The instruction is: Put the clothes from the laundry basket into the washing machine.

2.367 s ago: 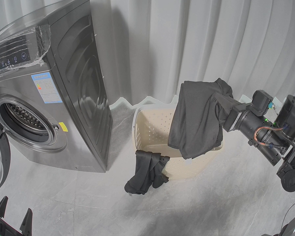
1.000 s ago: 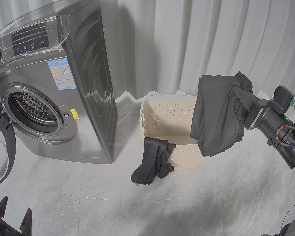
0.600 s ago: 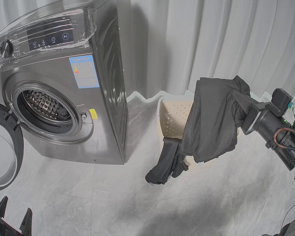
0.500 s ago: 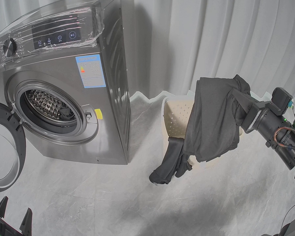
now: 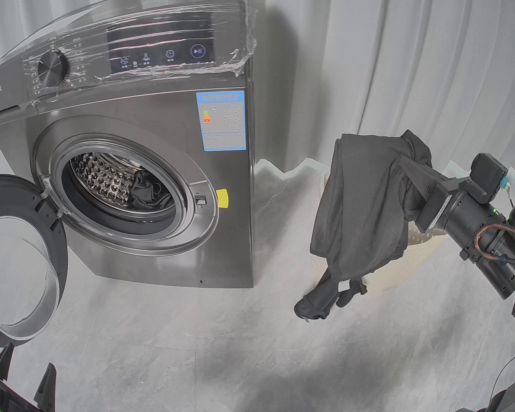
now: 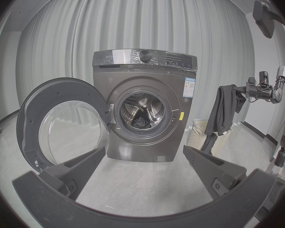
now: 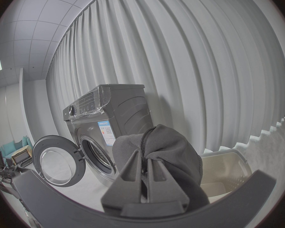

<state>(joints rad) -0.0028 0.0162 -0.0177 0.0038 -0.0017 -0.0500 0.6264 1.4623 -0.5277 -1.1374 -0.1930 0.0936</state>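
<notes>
Three dark garments are spread across the head view. One bundle [image 5: 149,193] lies inside the drum [image 5: 106,173] of the grey washing machine [image 5: 229,213] at the left of the frame. A second, the hanging garment [image 5: 366,207], droops at centre right from the right gripper [image 5: 411,166]. A third, the draped garment [image 5: 326,298], trails down the front of the laundry basket [image 5: 423,247] to the pale floor [image 5: 212,339] at lower centre. The right gripper's fingers [image 7: 133,174] are pressed together on a bunched fold of the hanging garment, which hangs clear of the floor in front of the basket and hides most of it; the arm comes in from the right edge. The machine's round door [image 5: 17,258] stands swung wide open at the left edge, and clear plastic wrap [image 5: 171,58] covers the control panel at the upper left. The left gripper [image 5: 27,367] sits in the bottom left corner, well above the floor, its two fingers spread apart with nothing between them; the left wrist view looks between them at the open drum. The cream basket stands to the right of the machine, apart from it, before a white pleated curtain [image 5: 418,47] that fills the upper right
</notes>
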